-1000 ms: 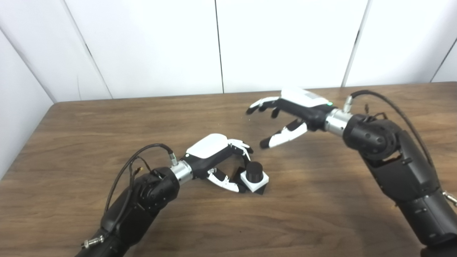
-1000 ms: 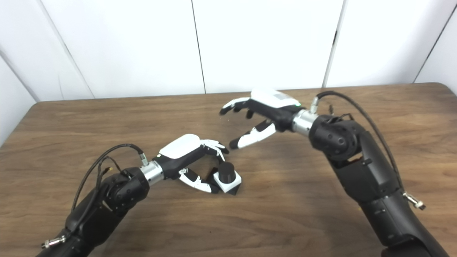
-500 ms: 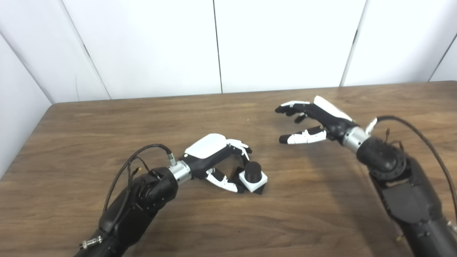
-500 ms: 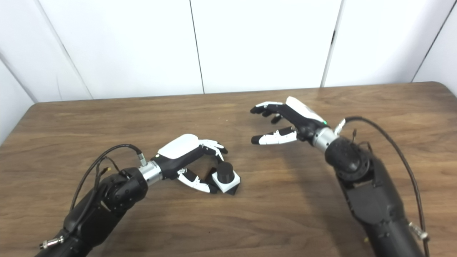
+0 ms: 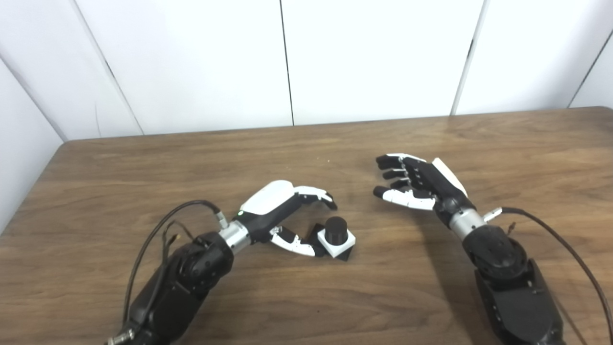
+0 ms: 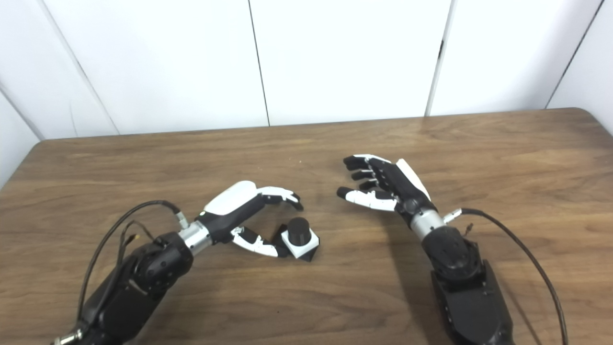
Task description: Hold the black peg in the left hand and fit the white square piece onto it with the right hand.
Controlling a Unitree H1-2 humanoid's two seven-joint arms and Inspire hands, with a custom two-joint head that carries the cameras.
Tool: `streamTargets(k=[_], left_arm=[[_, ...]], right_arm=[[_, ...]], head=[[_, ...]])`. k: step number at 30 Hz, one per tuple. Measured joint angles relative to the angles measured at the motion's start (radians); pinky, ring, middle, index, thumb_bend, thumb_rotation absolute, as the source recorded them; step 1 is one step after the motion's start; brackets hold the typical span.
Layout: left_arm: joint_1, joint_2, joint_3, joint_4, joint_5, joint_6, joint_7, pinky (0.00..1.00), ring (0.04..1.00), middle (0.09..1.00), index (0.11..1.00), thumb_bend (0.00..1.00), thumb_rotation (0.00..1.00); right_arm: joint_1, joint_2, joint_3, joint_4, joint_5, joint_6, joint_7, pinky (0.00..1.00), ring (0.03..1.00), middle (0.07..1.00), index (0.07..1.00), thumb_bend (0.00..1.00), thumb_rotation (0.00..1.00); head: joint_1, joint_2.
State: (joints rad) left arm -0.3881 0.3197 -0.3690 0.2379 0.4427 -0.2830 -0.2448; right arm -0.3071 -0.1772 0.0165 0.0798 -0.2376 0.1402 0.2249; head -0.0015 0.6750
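The black peg [image 5: 335,228] stands upright on the table with the white square piece [image 5: 342,243] seated around its lower part, above a black base [image 5: 316,234]. My left hand [image 5: 282,215] lies just left of it, open: the fingers [image 5: 316,195] reach out above and behind the peg without touching it, and the thumb tip lies beside the black base. My right hand [image 5: 416,184] is open and empty, hovering to the right of the peg with its palm turned left. The assembly [image 6: 300,237] also shows in the right eye view.
The wooden table [image 5: 143,163] ends at a white panelled wall [image 5: 287,57] behind. Its left edge is near my left arm. Cables loop off both forearms, one by my left wrist [image 5: 163,230] and one by my right [image 5: 550,230].
My right hand has drawn back to the right and down, away from the peg, turning its palm left. My left hand's fingers have uncurled off the peg. The camera shifted slightly.
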Motion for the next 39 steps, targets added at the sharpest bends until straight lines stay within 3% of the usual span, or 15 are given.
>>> streamTargets(k=[4,8,17,22,26,29,39], left_arm=[[0.061,-0.023,0.058,0.001,-0.094,-0.025,0.02,0.75,0.868,0.871,0.921,0.7,0.31],[0.126,-0.066,0.128,0.013,-0.186,-0.061,0.062,0.74,0.83,0.844,0.892,0.64,0.26],[0.151,-0.151,0.299,0.034,-0.335,-0.134,0.16,0.66,0.755,0.799,0.85,0.65,0.32],[0.171,-0.211,0.326,0.006,-0.401,-0.138,0.18,0.66,0.751,0.788,0.847,0.64,0.37],[0.18,-0.258,0.343,-0.008,-0.436,-0.152,0.188,0.66,0.749,0.784,0.835,0.74,0.44],[0.191,-0.288,0.356,-0.025,-0.467,-0.15,0.191,0.64,0.741,0.776,0.821,0.71,0.39],[0.211,-0.309,0.363,-0.059,-0.462,-0.079,0.201,0.6,0.693,0.72,0.725,0.71,0.41]], right_arm=[[0.017,0.019,-0.005,-0.001,0.024,-0.005,-0.044,0.69,0.762,0.778,0.757,0.55,0.33],[0.028,0.021,-0.002,-0.001,0.035,-0.016,-0.067,0.69,0.762,0.778,0.754,0.54,0.32],[0.06,0.027,-0.006,-0.013,0.062,-0.039,-0.113,0.66,0.744,0.765,0.736,0.54,0.28],[0.082,0.037,-0.009,-0.028,0.073,-0.043,-0.146,0.66,0.743,0.765,0.735,0.54,0.27],[0.099,0.05,-0.008,-0.04,0.08,-0.043,-0.157,0.65,0.747,0.766,0.736,0.53,0.3],[0.113,0.05,-0.006,-0.054,0.079,-0.048,-0.164,0.64,0.741,0.765,0.735,0.53,0.31],[0.167,0.069,-0.008,-0.09,0.077,-0.08,-0.208,0.61,0.711,0.746,0.726,0.53,0.29]], head=[[-0.003,-0.002],[-0.003,-0.005],[0.0,-0.012],[0.003,-0.017],[0.006,-0.017],[0.005,-0.015],[0.006,-0.005]])
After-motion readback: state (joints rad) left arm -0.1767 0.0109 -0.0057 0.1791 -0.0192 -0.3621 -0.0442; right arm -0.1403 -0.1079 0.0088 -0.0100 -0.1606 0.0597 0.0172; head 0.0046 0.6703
